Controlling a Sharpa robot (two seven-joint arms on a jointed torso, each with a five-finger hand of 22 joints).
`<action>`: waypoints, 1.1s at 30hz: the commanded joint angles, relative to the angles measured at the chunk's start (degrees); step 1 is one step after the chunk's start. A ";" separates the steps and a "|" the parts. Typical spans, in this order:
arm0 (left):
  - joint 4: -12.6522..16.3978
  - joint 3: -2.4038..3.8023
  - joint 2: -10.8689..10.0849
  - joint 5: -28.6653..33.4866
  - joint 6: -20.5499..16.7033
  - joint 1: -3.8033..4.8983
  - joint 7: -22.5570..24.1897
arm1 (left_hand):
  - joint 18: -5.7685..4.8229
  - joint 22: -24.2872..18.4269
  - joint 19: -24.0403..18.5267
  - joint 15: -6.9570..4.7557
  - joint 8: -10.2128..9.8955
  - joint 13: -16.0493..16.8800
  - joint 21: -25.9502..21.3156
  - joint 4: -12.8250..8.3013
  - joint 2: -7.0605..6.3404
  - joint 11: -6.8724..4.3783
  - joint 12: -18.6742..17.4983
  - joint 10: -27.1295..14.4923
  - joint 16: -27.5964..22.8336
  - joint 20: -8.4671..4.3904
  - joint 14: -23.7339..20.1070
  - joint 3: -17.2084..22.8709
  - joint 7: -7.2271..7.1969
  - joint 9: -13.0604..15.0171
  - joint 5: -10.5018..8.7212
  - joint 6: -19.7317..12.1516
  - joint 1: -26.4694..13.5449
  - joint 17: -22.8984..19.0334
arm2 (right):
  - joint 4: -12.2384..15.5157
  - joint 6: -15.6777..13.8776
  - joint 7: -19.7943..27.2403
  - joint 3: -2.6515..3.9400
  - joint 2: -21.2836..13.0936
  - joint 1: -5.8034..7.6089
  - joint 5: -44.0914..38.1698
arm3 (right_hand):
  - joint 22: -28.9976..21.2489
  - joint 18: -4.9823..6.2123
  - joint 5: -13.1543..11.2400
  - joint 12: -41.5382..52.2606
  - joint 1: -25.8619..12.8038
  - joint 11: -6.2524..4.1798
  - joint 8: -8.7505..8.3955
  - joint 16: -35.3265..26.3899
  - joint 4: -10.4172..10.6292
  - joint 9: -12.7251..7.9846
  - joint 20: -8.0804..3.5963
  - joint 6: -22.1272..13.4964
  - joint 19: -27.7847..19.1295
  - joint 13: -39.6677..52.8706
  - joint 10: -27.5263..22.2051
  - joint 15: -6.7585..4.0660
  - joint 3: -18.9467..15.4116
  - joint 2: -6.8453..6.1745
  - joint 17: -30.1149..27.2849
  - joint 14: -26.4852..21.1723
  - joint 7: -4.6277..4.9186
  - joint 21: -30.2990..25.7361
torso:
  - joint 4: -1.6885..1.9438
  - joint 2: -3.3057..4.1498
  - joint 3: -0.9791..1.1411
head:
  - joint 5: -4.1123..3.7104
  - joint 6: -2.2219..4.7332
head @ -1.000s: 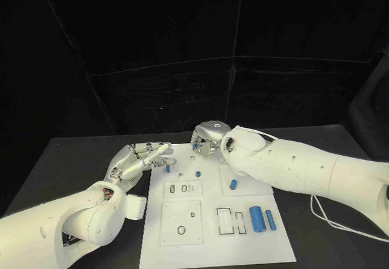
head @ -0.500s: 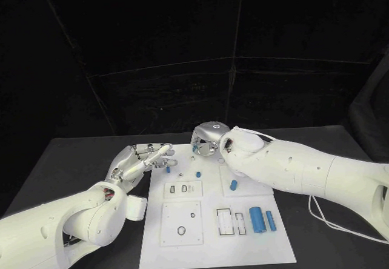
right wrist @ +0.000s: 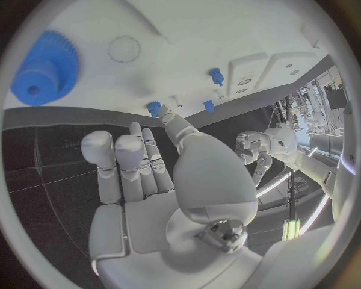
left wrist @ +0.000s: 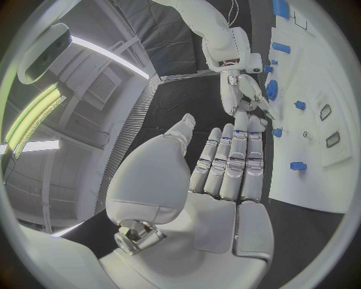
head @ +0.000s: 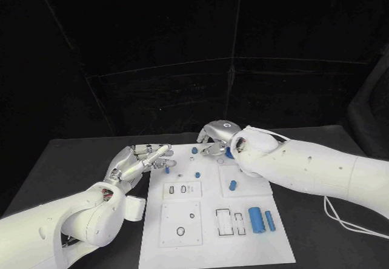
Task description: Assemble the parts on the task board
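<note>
The white task board [head: 215, 230] lies in the middle of the black surface [head: 73, 159], its long axis running from 6 o'clock toward 12 o'clock in the head view. The left robot hand [head: 142, 159] hovers just off the board's 10 o'clock corner, fingers straight, laid side by side and empty, their tips reaching over the board's edge near a small blue part [head: 168, 169]; the left wrist view shows the same flat palm [left wrist: 225, 174] with nothing in it. The right robot hand [head: 216, 139] hangs over the board's far edge around 12 o'clock; its fingers [right wrist: 135, 162] stretch out loosely in the right wrist view, holding nothing, above the board's rim. Close beside them in that view stands a blue gear [right wrist: 44, 69] on the board, not touched. Another small blue part [head: 198, 174] stands near the board's centre line, a short blue peg [head: 234, 184] lies toward 2 o'clock, and two longer blue cylinders [head: 256, 219] lie side by side near 4 o'clock, next to rectangular slots [head: 224, 221].
</note>
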 commanded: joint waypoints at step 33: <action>-0.68 0.03 0.04 -0.29 1.51 0.09 -0.35 | 0.32 -0.11 -0.05 -0.02 -0.30 -0.06 -0.41 -0.45 0.31 0.06 -0.25 -0.24 -0.29 0.47 -0.55 -0.06 0.25 -0.06 0.01 -0.19 -0.19 0.09 | 4.29 10.52 -8.11 0.90 -10.70 0.24 11.41 | 18.41 -3.71 8.21 60.53 6.04 -3.18 0.76 19.12 18.93 -0.07 -2.04 -0.86 12.05 62.71 18.77 -2.21 -18.42 -2.17 35.23 5.00 -2.04 9.07 | -0.78 0.04 0.11 | -0.32 -0.06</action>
